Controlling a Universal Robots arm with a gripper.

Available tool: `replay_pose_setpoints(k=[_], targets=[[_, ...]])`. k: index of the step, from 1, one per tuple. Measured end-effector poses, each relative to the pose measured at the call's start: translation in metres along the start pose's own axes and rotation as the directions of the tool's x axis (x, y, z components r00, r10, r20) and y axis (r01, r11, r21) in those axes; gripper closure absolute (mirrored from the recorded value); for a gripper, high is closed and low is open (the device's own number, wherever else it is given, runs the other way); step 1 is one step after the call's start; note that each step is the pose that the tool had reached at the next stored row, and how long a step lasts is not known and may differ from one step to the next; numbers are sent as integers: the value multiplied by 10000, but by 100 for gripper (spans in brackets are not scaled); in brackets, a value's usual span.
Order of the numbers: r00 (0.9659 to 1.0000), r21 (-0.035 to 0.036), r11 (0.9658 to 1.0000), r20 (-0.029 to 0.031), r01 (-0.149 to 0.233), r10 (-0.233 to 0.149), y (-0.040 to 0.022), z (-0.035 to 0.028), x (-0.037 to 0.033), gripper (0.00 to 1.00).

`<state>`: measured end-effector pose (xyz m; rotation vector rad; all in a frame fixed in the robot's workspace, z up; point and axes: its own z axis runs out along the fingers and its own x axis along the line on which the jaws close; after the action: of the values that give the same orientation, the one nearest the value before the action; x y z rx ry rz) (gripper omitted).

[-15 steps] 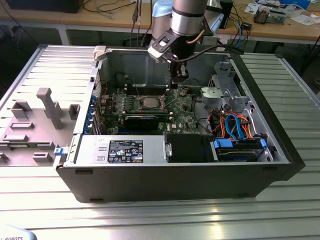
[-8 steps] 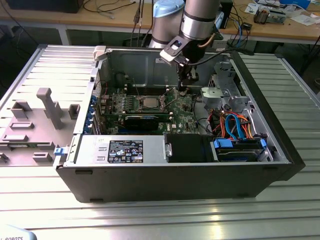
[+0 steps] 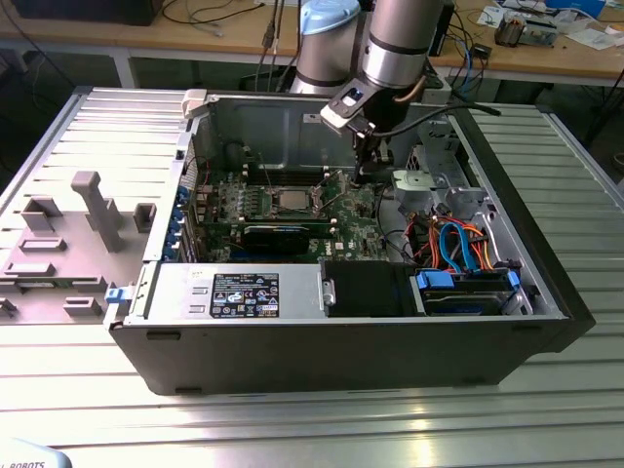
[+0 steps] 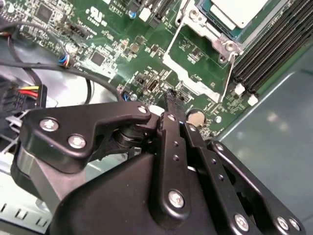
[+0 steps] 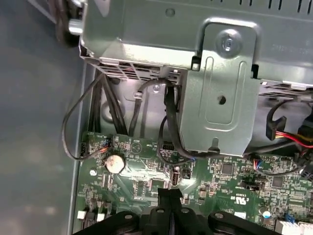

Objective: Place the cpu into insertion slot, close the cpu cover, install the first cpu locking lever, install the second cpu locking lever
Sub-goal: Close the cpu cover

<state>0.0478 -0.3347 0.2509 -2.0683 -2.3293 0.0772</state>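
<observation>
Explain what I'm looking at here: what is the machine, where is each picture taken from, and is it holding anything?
A grey jointed robot arm reaches into an open black desktop computer case lying on a ribbed metal table. The exterior view comes from a camera off the arm; both wrist views ride on the arm, looking past its black two-fingered tool at the green circuit board. The tool's fingers are together near the board, with nothing visibly held. The small square chip with a silver-grey top sits in its socket; the thin silvery frame cover beside it appears open.
</observation>
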Motion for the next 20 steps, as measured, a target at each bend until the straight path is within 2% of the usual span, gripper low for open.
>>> replay_pose_setpoints(k=[1, 3, 8, 9, 11, 13, 16, 18, 19, 20], targets=[[10000, 0, 10000, -5, -4, 4, -14, 5, 2, 89], [10000, -3, 10000, -32, -3, 3, -121, 12, 15, 89], [10000, -13, 10000, -89, -1, 0, -310, 23, 37, 89], [10000, -29, 10000, -92, -2, 2, -370, 26, 44, 89], [10000, -35, 10000, -92, -1, 0, -446, 30, 54, 89], [10000, -34, 10000, -91, -2, 2, -581, 37, 70, 89], [10000, -35, 10000, -92, -3, 2, -708, 55, 85, 89], [10000, -35, 10000, -92, -4, 3, -842, 79, 102, 89], [10000, -36, 10000, -95, -3, 3, -938, 110, 114, 89], [10000, -36, 10000, -94, -3, 3, -979, 127, 119, 89]])
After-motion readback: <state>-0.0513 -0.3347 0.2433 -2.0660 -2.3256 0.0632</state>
